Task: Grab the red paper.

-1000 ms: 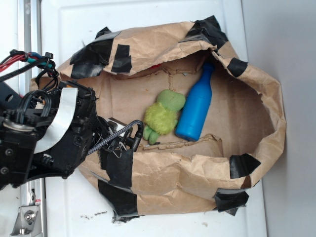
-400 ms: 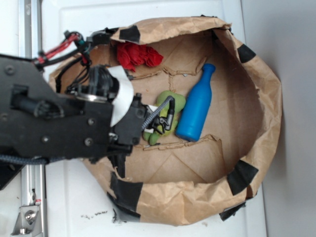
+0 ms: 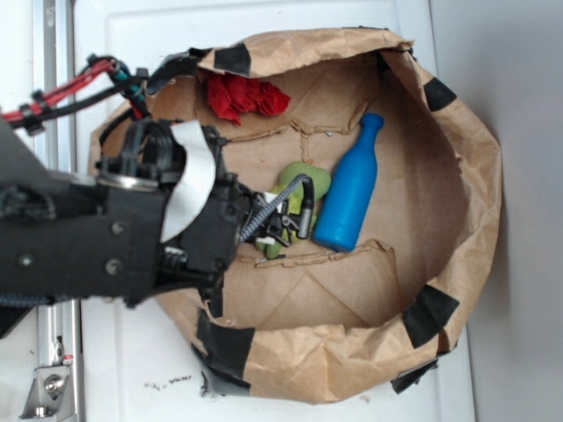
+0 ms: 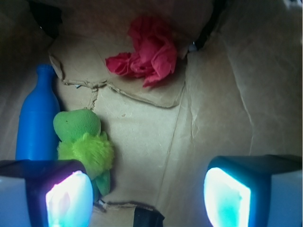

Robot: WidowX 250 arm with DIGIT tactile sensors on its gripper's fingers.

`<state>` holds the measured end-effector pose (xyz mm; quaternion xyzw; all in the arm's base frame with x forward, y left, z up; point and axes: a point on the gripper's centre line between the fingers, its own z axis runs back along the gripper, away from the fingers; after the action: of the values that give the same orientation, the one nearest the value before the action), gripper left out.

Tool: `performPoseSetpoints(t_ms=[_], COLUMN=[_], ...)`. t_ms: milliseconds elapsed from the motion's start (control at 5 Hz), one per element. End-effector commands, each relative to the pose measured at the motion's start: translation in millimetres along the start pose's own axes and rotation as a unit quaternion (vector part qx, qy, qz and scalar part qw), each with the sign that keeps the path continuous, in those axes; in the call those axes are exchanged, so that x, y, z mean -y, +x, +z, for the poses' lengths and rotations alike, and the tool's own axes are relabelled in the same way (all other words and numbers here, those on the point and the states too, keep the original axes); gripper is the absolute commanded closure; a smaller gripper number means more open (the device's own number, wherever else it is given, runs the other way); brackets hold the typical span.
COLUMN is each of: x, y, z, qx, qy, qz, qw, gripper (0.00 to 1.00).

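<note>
The crumpled bright red tissue paper [image 3: 246, 95] [image 4: 147, 53] lies on the cardboard floor of the bag, pressed up against the far-left wall just below a black tape patch [image 3: 234, 58] in the exterior view; in the wrist view it sits at the far end, near a fold in the wall, with nothing touching it. Nearer the middle of the floor lies a fuzzy green plush toy [image 3: 303, 185] [image 4: 85, 144], and just to its right in the exterior view a blue plastic bottle [image 3: 349, 187] [image 4: 35, 116] lies on its side, neck pointing toward the far wall; the two look to be touching. All three rest inside a wide, crinkled brown paper bag [image 3: 457, 220] patched with black tape (its rim is rolled outward). The black robot gripper [image 3: 286, 224] [image 4: 147, 189] hovers over the plush toy, well apart from the red paper, its fingers [image 4: 227, 194] spread wide with part of the toy and bare cardboard between them.
</note>
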<state>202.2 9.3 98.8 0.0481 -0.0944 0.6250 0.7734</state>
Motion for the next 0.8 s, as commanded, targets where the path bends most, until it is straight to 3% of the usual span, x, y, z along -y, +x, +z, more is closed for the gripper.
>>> performPoseSetpoints(t_ms=[0,600], x=[26.8,35.0], y=[3.3,12.2], z=[-0.8,-8.6], qx=[-0.012,-0.006], qy=[-0.009,-0.001], qz=[0.029,0.046], qw=[0.999,0.999], gripper=[0.00,0.00])
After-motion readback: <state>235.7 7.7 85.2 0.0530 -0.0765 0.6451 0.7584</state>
